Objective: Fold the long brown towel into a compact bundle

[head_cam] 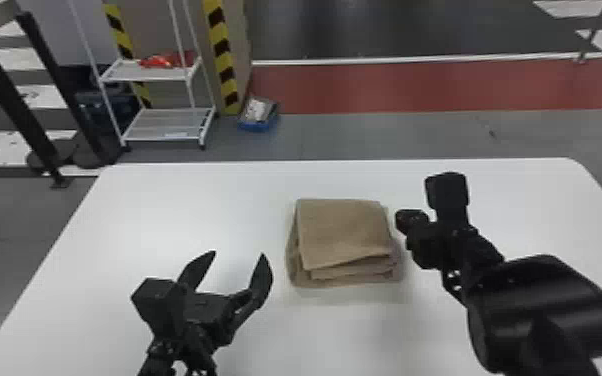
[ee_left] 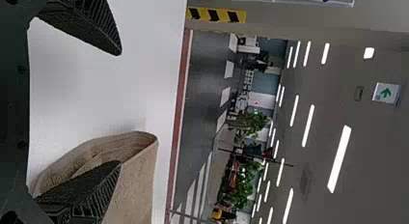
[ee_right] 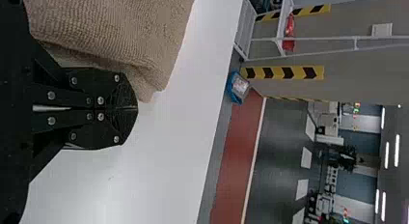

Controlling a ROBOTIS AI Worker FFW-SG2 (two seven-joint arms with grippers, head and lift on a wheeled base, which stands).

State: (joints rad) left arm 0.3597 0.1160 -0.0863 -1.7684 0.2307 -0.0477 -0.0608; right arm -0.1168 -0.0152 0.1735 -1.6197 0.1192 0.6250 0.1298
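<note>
the brown towel [head_cam: 343, 232] lies on the desk [head_cam: 165, 207], already folded in layers, so i judge that only tidying remains. for this, one should press the loose near edge softly and straight down, without dragging the top layer. the left end effector [head_cam: 239, 254] is wide open, with nothing between its fingers. the right end effector [ee_right: 133, 108] is closed and empty, just beside the towel; whether it touches, i cannot tell.

Left gripper [head_cam: 239, 254]: fingers [ee_left: 89, 23] spread, tips well apart. Right gripper [head_cam: 407, 221]: fingers [ee_right: 118, 91] pressed together. Left arm [head_cam: 157, 361] enters at the bottom edge; right arm [head_cam: 545, 310], lower right, extends farther forward.
</note>
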